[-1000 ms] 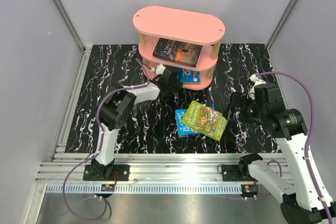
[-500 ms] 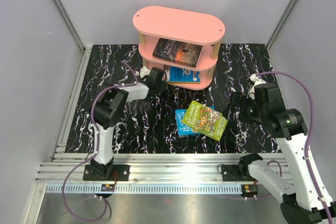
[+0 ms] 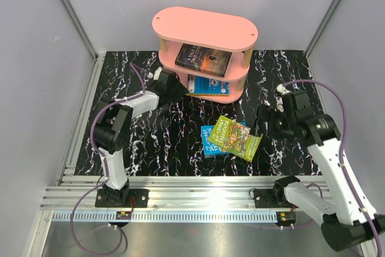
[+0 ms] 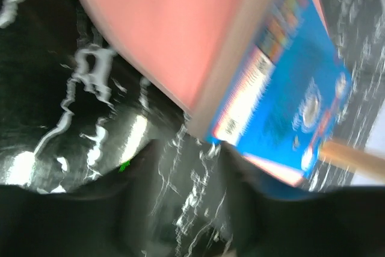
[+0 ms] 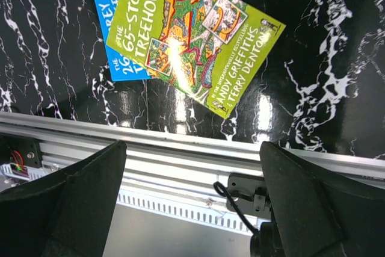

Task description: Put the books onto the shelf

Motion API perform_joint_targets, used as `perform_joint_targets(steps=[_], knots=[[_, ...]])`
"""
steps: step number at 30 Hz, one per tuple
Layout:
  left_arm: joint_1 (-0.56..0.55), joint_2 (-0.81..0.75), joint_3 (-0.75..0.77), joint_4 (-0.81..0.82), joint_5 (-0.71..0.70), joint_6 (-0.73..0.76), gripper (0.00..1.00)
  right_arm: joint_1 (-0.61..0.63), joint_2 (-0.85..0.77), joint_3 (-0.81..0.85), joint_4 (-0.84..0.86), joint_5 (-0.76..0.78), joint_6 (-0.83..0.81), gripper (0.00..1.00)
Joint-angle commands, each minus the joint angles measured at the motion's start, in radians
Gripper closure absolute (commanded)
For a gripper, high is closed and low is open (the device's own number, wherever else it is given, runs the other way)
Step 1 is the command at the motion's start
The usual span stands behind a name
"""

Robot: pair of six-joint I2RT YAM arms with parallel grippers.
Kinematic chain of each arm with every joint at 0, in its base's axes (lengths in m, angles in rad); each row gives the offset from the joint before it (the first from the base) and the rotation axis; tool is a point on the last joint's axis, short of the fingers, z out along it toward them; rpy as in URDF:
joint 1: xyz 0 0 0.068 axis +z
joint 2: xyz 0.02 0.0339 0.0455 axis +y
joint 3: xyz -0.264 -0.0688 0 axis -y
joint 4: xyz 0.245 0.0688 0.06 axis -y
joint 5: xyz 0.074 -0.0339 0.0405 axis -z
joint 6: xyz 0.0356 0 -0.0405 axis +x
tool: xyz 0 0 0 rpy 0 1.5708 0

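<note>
The shelf point(image 3: 204, 27) stands midway along the table's point(image 3: 162, 142) far edge, an upper paperback point(image 3: 203, 59) on its middle tier, a lower paperback point(image 3: 210, 85) on its bottom tier. Toward the near edge, the Treehouse book point(image 3: 236, 137) lies atop an underlying book point(image 3: 209, 142).

The black marbled desk point(image 3: 120, 76) bears the pink shelf point(image 3: 204, 28) and a blue book point(image 3: 209, 142). A green book point(image 3: 236, 138) overlaps it
</note>
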Motion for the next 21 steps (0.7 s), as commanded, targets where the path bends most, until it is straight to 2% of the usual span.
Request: perform_joint_targets(steps=[1, 4, 11, 15, 21], knots=[[-0.01, -0.088, 0.008, -0.004, 0.186, 0.114, 0.45, 0.009, 0.073, 0.013, 0.043, -0.051, 0.023, 0.0], [-0.041, -0.154, -0.061, 0.008, 0.223, 0.149, 0.36, 0.007, 0.134, 0.027, 0.052, -0.077, 0.062, 0.0], [-0.133, -0.201, -0.052, -0.01, 0.362, 0.244, 0.4, -0.005, 0.286, -0.093, 0.109, -0.128, 0.246, 0.0], [-0.161, -0.222, -0.035, -0.054, 0.378, 0.247, 0.42, -0.038, 0.276, -0.215, 0.16, -0.161, 0.351, 0.0], [-0.169, -0.273, -0.065, -0.094, 0.39, 0.253, 0.43, -0.127, 0.205, -0.466, 0.362, -0.281, 0.503, 0.0]])
